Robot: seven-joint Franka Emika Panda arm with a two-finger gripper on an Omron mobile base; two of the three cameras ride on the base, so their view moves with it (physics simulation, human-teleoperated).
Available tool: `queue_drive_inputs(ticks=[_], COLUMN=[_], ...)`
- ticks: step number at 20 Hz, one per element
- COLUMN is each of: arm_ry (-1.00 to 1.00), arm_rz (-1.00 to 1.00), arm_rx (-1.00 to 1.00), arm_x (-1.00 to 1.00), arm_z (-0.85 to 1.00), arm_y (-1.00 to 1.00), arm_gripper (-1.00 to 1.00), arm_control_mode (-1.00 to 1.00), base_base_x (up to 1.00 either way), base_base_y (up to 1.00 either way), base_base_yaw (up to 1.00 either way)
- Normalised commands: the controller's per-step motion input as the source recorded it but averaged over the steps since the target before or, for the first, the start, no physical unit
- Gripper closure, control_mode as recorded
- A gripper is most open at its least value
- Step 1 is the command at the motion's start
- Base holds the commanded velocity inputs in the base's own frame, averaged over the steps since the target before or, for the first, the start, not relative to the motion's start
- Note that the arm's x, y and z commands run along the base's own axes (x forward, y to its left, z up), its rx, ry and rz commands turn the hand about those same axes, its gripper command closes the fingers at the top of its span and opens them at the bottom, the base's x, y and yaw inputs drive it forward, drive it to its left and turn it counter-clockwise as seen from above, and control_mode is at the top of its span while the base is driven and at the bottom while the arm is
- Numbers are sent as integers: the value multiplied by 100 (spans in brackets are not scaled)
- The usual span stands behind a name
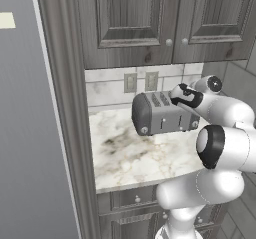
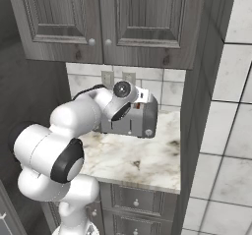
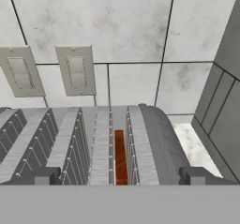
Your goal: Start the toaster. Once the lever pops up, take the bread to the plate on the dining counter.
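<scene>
On the veined marble wall counter (image 1: 135,158), under grey wooden cabinets (image 1: 150,18), stands the boxy dark-grey metal toaster (image 1: 160,114) with rounded ends. The brown bread (image 3: 120,156) sits deep in one slot, directly below the gripper (image 3: 120,181). Its fingers are spread wide over the toaster and hold nothing.

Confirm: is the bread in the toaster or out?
In: the bread sits down inside a slot of the toaster, brown edge showing between the grilles.
</scene>
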Motion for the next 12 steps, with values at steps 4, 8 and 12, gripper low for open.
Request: queue_drive_inputs(ticks=[4, 8, 12], arm_ry=[0, 0, 0], arm_rz=[0, 0, 0], arm_rx=[0, 0, 0], arm_x=[0, 0, 0], arm_z=[0, 0, 0], arm_y=[0, 0, 0], arm_gripper=[-100, -100, -100], arm_control_mode=[-100, -100, -100], base_base_x=[0, 0, 0], base_base_y=[0, 0, 0], base_base_yaw=[0, 0, 0])
